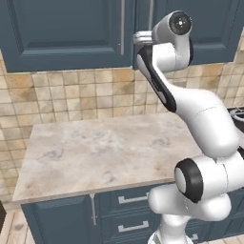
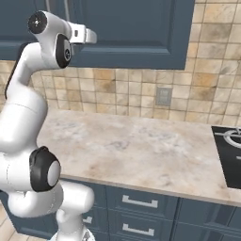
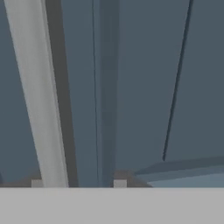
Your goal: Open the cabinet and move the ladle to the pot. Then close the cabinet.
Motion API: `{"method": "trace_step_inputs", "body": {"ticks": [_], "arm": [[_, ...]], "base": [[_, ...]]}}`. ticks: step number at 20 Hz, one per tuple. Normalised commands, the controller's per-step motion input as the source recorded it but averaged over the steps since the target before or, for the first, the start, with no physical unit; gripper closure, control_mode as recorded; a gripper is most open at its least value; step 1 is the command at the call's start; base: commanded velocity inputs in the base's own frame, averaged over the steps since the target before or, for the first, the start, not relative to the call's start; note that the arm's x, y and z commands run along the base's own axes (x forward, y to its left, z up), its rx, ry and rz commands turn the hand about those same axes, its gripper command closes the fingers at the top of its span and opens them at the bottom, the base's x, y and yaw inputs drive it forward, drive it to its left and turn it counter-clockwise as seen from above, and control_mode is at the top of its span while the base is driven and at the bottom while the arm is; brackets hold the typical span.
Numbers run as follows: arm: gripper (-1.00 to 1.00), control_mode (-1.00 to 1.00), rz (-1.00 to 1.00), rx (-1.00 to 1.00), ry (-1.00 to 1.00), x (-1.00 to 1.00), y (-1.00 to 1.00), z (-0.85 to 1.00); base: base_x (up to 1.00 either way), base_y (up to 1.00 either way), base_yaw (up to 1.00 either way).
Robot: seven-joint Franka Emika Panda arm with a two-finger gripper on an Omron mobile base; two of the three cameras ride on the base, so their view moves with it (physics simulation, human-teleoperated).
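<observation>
The cabinet (image 1: 66,33) hangs on the wall above the counter (image 1: 95,152), and both its doors are shut, so what it holds is hidden. In the left base view two silver bar handles run down either side of the seam between the doors, the left handle (image 1: 122,28) on the left door and the right handle (image 1: 151,16) on the right door.

The counter is bare marble from its left edge to the cooktop (image 2: 228,153) at its right end, seen in the right base view. A tiled backsplash (image 1: 71,95) with an outlet (image 2: 163,96) runs between the counter's back edge and the cabinet's lower edge. Drawers (image 2: 141,202) with horizontal pulls sit under the front edge. All the room above the counter is open; the arm reaches up over it to the cabinet front.

The end effector (image 3: 78,183) is raised to the cabinet, close to the door seam. In the hand view its two fingertips (image 3: 37,183) stand apart at the bottom, with the lower part of a bar handle (image 3: 37,96) between them near the left tip. Whether either tip touches the bar I cannot tell. It holds nothing.
</observation>
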Motion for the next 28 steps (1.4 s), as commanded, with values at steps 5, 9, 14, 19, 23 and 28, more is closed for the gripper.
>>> {"method": "trace_step_inputs", "body": {"ticks": [5, 9, 14, 19, 23, 28], "arm": [[1.0, -1.0, -0.04, 0.0, 0.0, -0.83, -1.0, 0.12], [1.0, -1.0, -0.01, 0.02, 0.0, -0.99, -1.0, 0.15], [1.0, -1.0, 0.0, 0.05, 0.0, -1.0, -1.0, 0.06], [1.0, -1.0, 0.0, 0.08, 0.0, -1.0, -1.0, 0.0], [1.0, -1.0, 0.0, 0.08, 0.0, -1.0, -1.0, 0.0], [1.0, -1.0, 0.0, 0.06, 0.0, -0.95, -1.0, 0.0]], "base": [[0.0, 0.0, 0.0], [0.0, 0.0, 0.0], [0.0, 0.0, 0.0], [0.0, 0.0, 0.0], [0.0, 0.0, 0.0], [0.0, 0.0, 0.0]]}}
